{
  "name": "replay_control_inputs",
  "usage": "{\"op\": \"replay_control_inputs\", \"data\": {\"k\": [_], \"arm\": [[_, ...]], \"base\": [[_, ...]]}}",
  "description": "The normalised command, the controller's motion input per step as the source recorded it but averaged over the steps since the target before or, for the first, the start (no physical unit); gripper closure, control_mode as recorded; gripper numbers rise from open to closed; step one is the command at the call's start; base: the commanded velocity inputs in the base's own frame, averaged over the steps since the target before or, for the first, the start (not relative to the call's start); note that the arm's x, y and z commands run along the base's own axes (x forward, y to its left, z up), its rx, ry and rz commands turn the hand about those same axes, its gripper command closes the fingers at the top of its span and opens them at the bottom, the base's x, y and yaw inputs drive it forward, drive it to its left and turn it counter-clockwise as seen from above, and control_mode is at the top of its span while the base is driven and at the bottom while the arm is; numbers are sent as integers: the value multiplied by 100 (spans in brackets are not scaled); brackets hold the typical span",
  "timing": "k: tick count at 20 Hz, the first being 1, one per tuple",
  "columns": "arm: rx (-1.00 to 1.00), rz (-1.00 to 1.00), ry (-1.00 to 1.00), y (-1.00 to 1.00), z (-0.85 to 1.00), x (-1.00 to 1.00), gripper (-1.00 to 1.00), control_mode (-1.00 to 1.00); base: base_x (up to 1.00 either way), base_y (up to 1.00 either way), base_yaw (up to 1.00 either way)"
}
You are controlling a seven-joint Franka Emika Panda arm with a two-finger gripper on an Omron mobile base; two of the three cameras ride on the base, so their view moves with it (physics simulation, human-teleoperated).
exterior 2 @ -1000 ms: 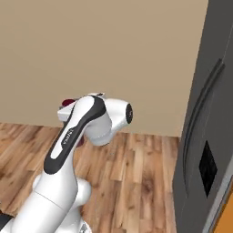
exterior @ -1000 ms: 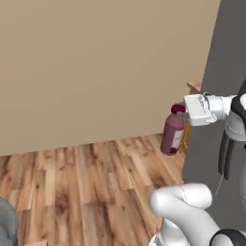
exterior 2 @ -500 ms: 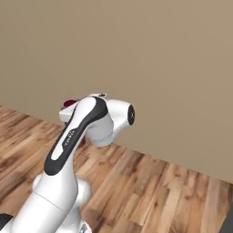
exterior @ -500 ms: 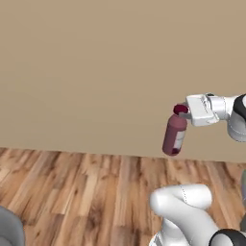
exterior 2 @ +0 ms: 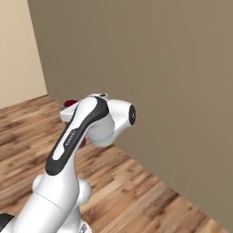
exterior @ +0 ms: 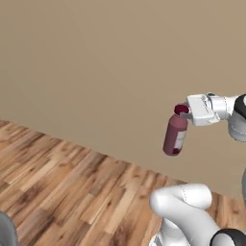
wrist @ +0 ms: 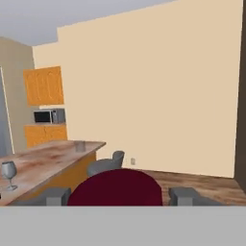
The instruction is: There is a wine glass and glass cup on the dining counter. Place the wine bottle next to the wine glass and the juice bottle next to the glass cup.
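— Hand view, left to right?
— Wine glass (wrist: 8, 174) at 9 o'clock on the dining counter (wrist: 45, 161); glass cup (wrist: 80, 146) farther along it; juice bottle (wrist: 115, 187) at 6 o'clock.
— Gripper (exterior: 185, 113)?
— Clamped on the juice bottle's (exterior: 174, 130) neck, carried above the wooden floor (exterior: 67, 182).

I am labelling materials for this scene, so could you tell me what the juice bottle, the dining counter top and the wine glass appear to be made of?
Juice bottle: dark maroon, smooth, likely glass or plastic, with a pale paper-like label.
Dining counter: top looks like polished marbled stone, reddish-brown and cream veining.
Wine glass: clear greyish glass, see-through.
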Motion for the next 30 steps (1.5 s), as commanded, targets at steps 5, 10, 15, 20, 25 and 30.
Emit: {"op": "replay_control_inputs", "data": {"k": [5, 10, 15, 20, 25, 30], "arm": [[0, 0, 0, 0, 0, 0, 100, 100], [0, 0, 0, 0, 0, 0, 100, 100], [0, 0, 0, 0, 0, 0, 100, 100], [0, 0, 0, 0, 0, 0, 100, 100], [0, 0, 0, 0, 0, 0, 100, 100], [0, 0, 0, 0, 0, 0, 100, 100]], "base": [[100, -2, 65], [100, 0, 65], [100, 0, 61], [100, 0, 61], [100, 0, 62], [100, -2, 64]]}}
